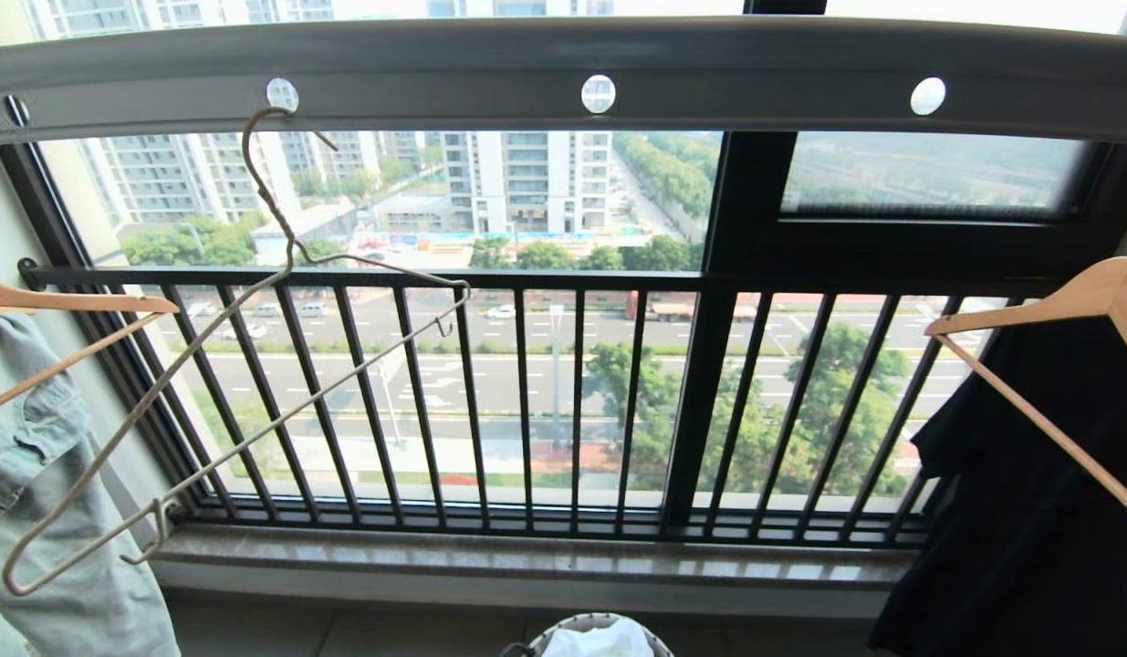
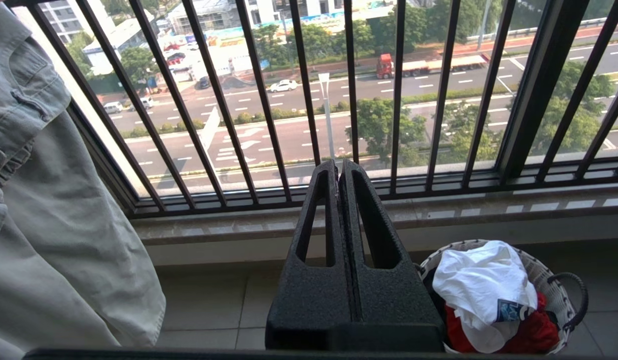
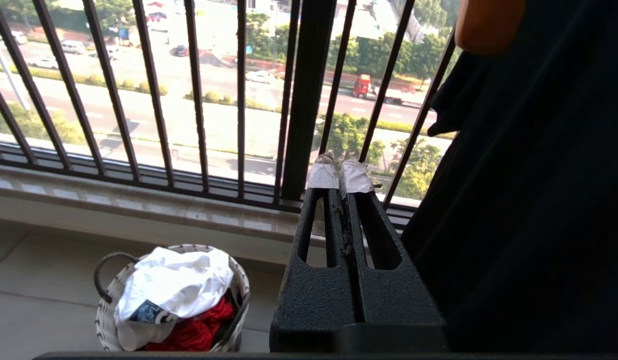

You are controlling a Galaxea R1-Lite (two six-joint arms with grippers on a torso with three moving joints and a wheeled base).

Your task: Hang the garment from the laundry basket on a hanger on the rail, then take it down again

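Observation:
The white garment (image 2: pixel 481 280) lies crumpled on a red cloth in the round white laundry basket (image 2: pixel 546 280) on the floor below the window; it also shows as garment (image 3: pixel 173 282) in basket (image 3: pixel 108 307) and garment (image 1: pixel 598 641) at the bottom edge of the head view. The thin beige wire hanger (image 1: pixel 253 383) hangs empty and tilted from a hole in the grey rail (image 1: pixel 563 73). My left gripper (image 2: pixel 340 165) is shut and empty, left of the basket. My right gripper (image 3: pixel 340 167), with white-wrapped tips, is shut and empty, right of the basket. Neither arm shows in the head view.
A pale denim garment (image 1: pixel 43 493) hangs on a wooden hanger (image 1: pixel 70 306) at the left. A black garment (image 1: pixel 1028 511) hangs on another wooden hanger (image 1: pixel 1065 301) at the right. The black barred window railing (image 1: pixel 526 401) and stone sill (image 1: pixel 526 552) stand behind the basket.

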